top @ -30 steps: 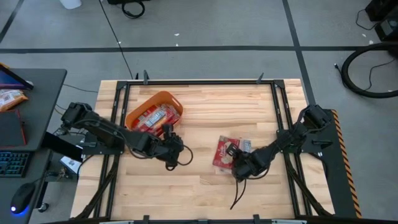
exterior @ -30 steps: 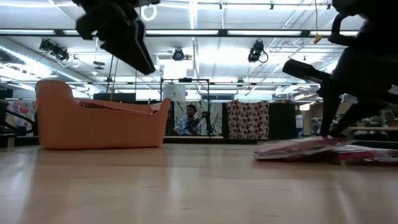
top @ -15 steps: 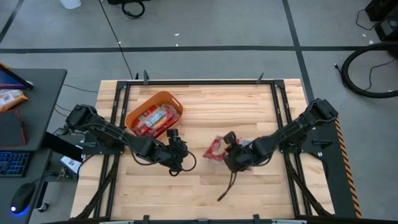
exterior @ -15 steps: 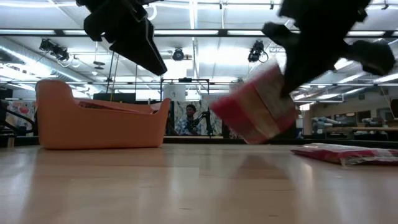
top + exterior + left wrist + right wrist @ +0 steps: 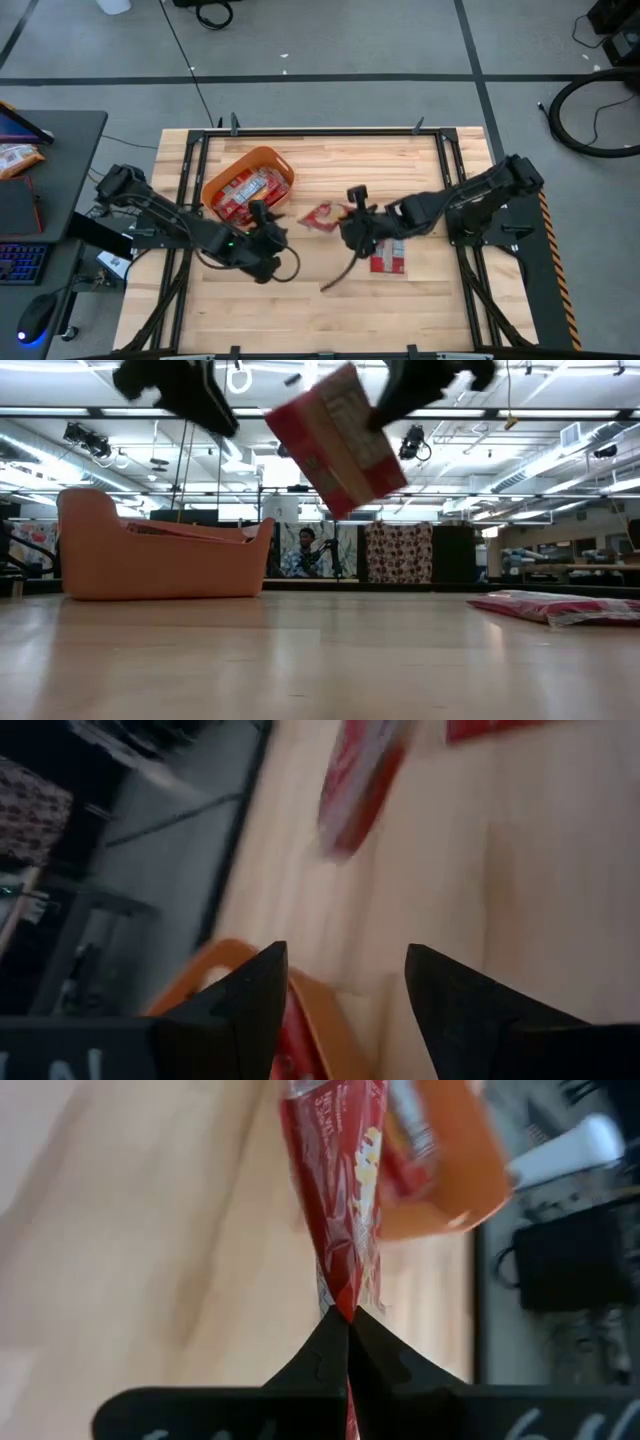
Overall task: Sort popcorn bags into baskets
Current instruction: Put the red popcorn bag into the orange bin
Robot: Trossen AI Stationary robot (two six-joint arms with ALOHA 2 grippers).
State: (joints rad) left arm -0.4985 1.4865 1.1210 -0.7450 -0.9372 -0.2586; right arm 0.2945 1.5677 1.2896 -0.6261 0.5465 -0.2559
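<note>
- Currently the job looks well along: the orange basket, at about 10 o'clock from table centre, already holds several red popcorn bags lying flat inside its low walls.
- One bag is in transit. The right gripper, reaching in near table centre, has its fingers pinched tight on the edge of the carried bag; the right wrist view shows the two dark fingers meeting on the packet's seam.
- In the low view the carried bag hangs clear of the tabletop, tilted, between the basket and the remaining stock.
- Left to do, by this judgement: release the carried bag over the basket, then fetch the table bag lying at about 4 o'clock from centre, well apart from the basket. The low view shows it flat on the wood; whether it is one packet or a small stack cannot be told.
- The left gripper hovers just beside the basket's 5 o'clock corner; its fingers stand spread with nothing between them.
- Carried bag: thin, red, with cream-yellow popcorn print and a pale panel; it bends slightly under its own weight, so it is likely limp and light.
</note>
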